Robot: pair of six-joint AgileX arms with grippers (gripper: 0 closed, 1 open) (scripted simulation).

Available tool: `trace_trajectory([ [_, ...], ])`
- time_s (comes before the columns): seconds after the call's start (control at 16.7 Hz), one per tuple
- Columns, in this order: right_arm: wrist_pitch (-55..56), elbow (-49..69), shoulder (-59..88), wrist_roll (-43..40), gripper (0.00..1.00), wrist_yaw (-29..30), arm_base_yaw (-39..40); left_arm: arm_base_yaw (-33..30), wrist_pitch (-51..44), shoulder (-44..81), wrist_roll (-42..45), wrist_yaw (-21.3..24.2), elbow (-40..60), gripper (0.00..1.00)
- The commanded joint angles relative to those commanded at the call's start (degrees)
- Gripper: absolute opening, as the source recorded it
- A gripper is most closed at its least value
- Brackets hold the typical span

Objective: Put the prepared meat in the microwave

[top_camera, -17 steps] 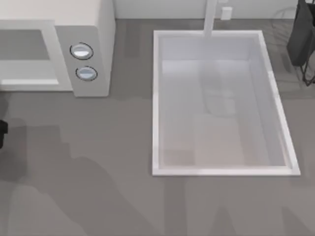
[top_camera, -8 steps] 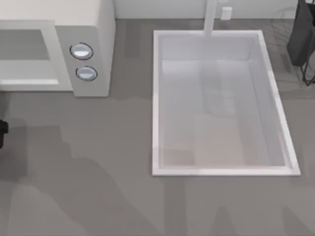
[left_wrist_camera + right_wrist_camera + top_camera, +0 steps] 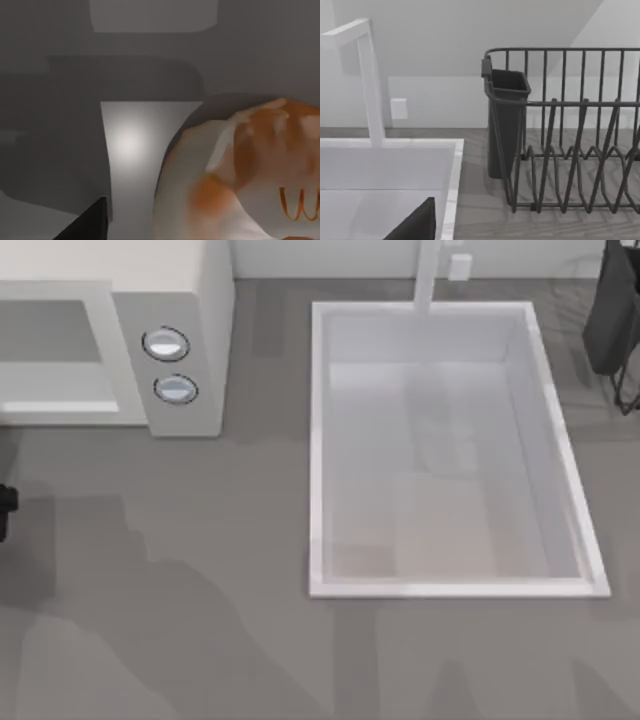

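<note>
clearly the left arm has the job: its gripper (image 3: 4, 510) sits at the table's left edge, just below the microwave (image 3: 180, 300). from its wrist the prepared meat (image 3: 240, 175) looms right up against the camera, though whether the fingers actually grip it i cannot tell. the microwave's grey cavity lies just beyond, nearer this arm. the right arm idles by the dish rack (image 3: 570, 135).
</note>
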Motion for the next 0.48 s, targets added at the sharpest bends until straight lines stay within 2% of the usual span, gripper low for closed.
trace_trajectory([
  [0.24,0.0,0.0,0.0,0.0,1.0,0.0,0.0,0.31,-3.68,-4.08,0.43,0.04,0.26,0.0],
  [0.48,0.0,0.0,0.0,0.0,1.0,0.0,0.0,-2.52,-8.36,-9.32,-0.24,-1.83,1.18,0.0],
])
